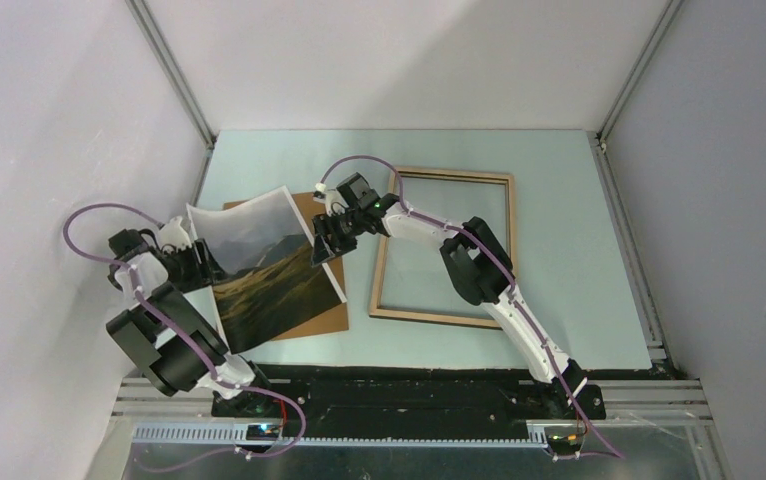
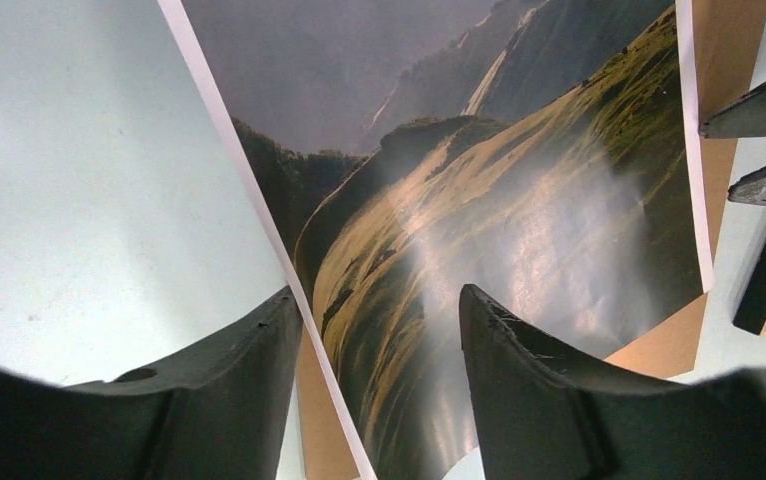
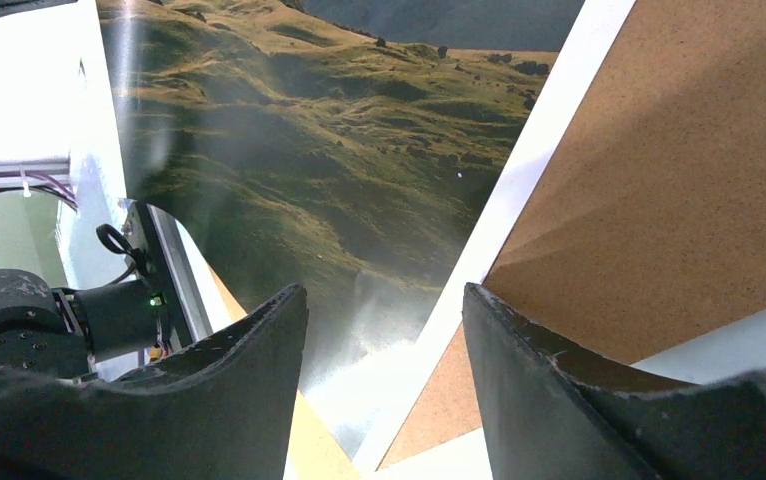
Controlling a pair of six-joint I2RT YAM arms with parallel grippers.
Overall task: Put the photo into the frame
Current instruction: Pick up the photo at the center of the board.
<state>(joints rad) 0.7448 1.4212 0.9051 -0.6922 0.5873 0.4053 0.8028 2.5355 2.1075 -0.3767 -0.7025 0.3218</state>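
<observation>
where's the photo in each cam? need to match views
Top external: the photo, left of centre, curled.
Left wrist: the photo fills centre and right.
Right wrist: the photo, upper left to centre.
Shared landmark: the brown backing panel beside it, in all three.

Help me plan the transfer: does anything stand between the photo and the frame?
No loose object lies on the table between the photo and the frame. Only the right arm, reaching to the photo, stretches across above the frame's opening.

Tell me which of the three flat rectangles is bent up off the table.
The photo, the mountain print: it curves upward, while the brown board and the frame lie flat.
</observation>
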